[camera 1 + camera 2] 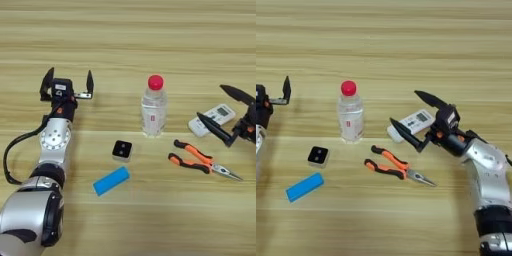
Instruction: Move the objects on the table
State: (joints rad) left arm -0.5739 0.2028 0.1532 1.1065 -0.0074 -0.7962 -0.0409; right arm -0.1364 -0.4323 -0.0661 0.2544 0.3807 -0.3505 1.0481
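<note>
Left eye view: clear plastic bottle [154,107] with a red cap stands upright near the middle of the wooden table [130,30]. Its label is a pale strip with a red patch — no word on it can be read.

White remote control [412,124] lies flat to the right of the bottle, tilted, with a small grey display at its far end; button markings are too small to make out. Its near end is partly covered by a black finger.

Needle-nose pliers [397,166] lie in front of the remote, orange-and-black handles toward the bottle, the tip pointing right and toward the robot.

Right gripper [408,115] hangs at the remote, fingers spread wide — one past the far end, one at the near end. Whether either touches the remote cannot be told. In the left eye view this arm is cut off by the edge.

Left gripper [68,84] sits well left of the bottle, fingers spread, nothing between them.

Small black-faced cube [122,150] with two pale dots and a blue block [111,181] lie in front of the bottle, apart from each other.
</note>
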